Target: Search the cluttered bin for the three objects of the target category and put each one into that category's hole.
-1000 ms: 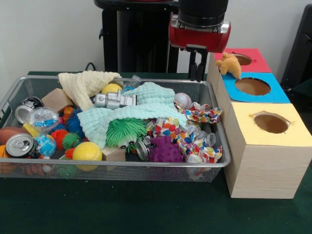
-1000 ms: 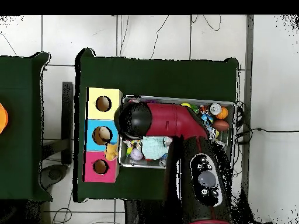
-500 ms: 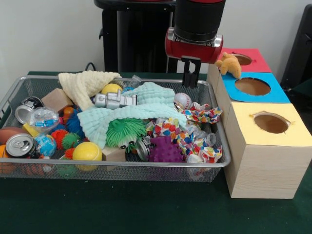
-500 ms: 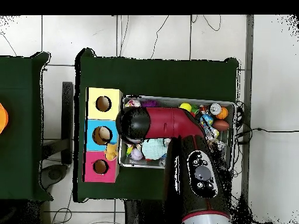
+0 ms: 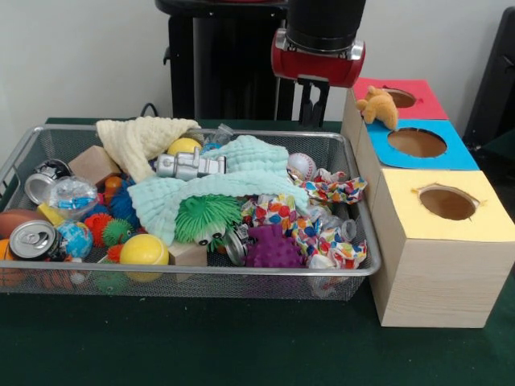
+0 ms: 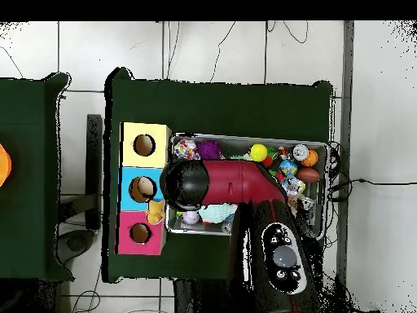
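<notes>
One claw (image 5: 314, 117), raised above box-side end of wire bin (image 5: 193, 280); whether apart or together, cannot tell. Orange plush toy (image 5: 378, 106) just beside claw, on the box side, at about the same height. Perched on box top between red hole (image 5: 400, 98) and blue hole (image 5: 416, 142), inside neither. Likely calls for short sideways reach, not descent into clutter.

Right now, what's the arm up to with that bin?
The gripper hangs above the right end of the mesh bin, beside the row of boxes, carrying nothing visible. The bin is full of clutter: cloths, spiky balls, cans, a baseball. An orange plush toy sits on the boxes, at the seam between the red box and the blue box, not in a hole. The yellow box has nothing on top.
</notes>
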{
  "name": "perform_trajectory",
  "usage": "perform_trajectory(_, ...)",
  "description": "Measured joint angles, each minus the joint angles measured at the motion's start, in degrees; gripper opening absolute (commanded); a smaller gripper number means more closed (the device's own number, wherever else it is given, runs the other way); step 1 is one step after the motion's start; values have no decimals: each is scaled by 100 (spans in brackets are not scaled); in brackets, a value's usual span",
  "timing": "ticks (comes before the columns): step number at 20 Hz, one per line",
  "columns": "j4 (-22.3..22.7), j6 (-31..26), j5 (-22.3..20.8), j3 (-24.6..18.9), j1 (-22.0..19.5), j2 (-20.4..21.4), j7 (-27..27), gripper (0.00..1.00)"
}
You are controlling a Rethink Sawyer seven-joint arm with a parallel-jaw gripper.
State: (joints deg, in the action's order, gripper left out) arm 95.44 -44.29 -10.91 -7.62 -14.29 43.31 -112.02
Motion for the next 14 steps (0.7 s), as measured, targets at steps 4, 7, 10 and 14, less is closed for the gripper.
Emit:
perform_trajectory(4,75,0,-4,1,-28,133,0,0)
perform_trajectory(7,77,0,-10,0,-16,196,0,0)
perform_trajectory(10,78,0,-16,0,-5,222,0,0)
perform_trajectory(14,79,0,-21,0,51,223,0,0)
